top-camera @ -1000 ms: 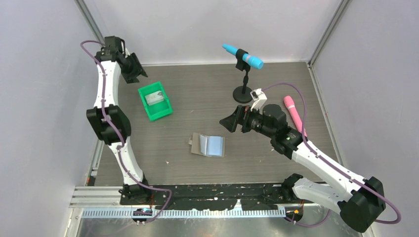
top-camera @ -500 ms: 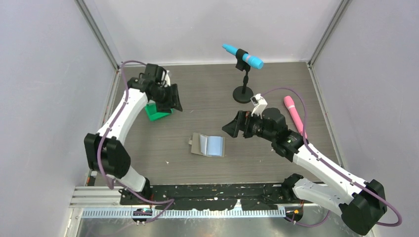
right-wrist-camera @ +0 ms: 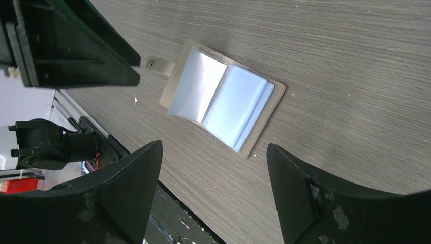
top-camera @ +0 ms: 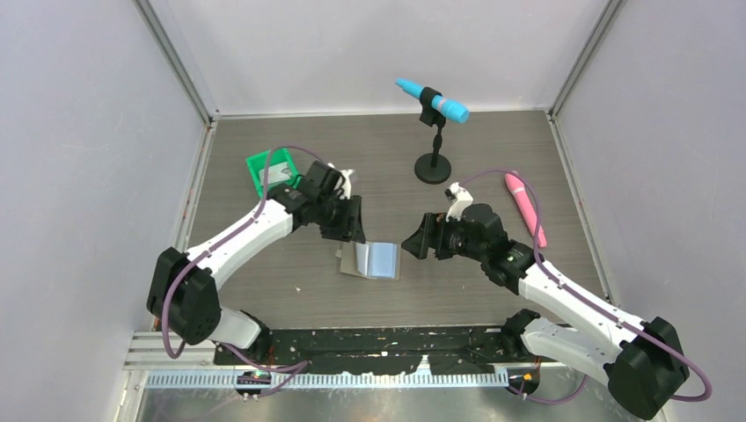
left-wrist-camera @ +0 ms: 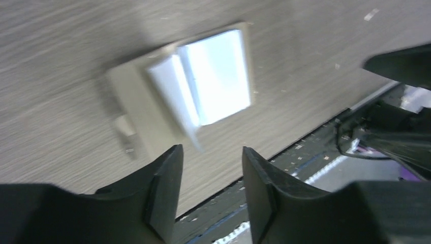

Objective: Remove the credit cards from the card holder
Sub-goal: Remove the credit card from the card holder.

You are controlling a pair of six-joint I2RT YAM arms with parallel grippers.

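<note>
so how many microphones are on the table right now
2: a blue microphone clipped in a black stand at the far middle, and a pink microphone lying flat on the right side. None seems hidden.

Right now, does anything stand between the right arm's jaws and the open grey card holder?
Nothing visible does. The open grey bifold card holder lies flat straight ahead of the right gripper, whose jaws stand open. The left gripper hovers at the holder's opposite edge, not in between.
</note>
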